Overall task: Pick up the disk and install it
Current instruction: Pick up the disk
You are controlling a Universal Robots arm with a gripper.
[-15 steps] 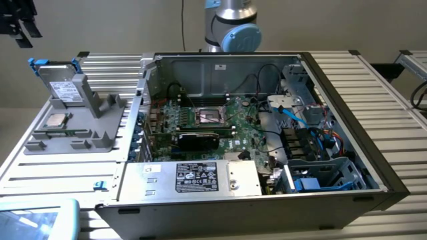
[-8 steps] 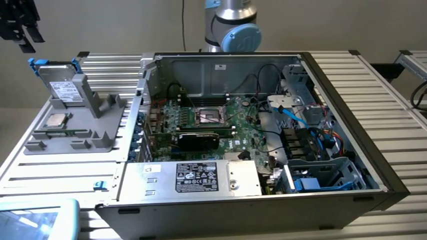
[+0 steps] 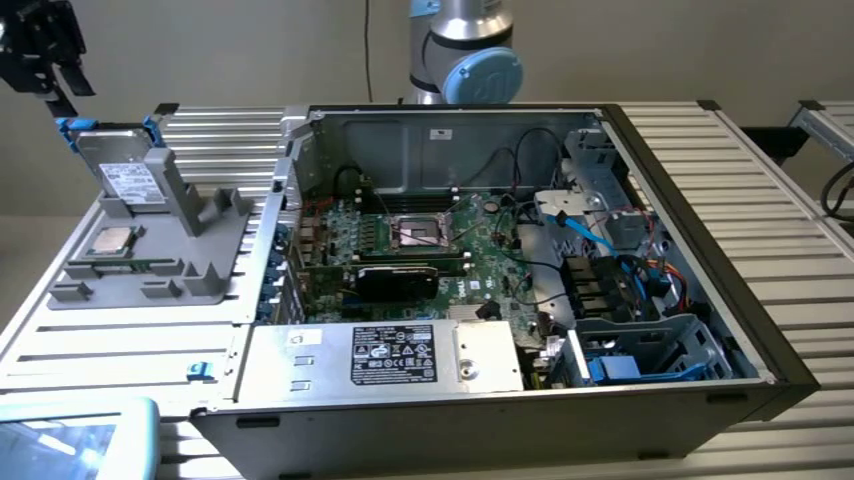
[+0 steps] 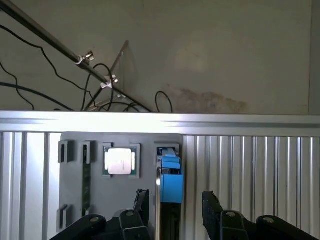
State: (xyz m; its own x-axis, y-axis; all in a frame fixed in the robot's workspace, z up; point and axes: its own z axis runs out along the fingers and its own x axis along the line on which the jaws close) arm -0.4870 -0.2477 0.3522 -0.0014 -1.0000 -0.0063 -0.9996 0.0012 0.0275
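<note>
While the gripper (image 4: 175, 196) is held spread wide above it, the disk (image 3: 123, 168) is seen standing in the grey holder (image 3: 200, 230), not yet grabbed. Both fingers (image 4: 142, 200) must be lined up around its blue frame.

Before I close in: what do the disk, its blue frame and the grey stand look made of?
Disk: metal by the look, dull silver-grey casing with a white paper-like label.
Blue frame: likely plastic, bright uniform colour, moulded shape.
Grey stand: matte even grey, blocky; probably plastic, though painted metal is possible.
</note>
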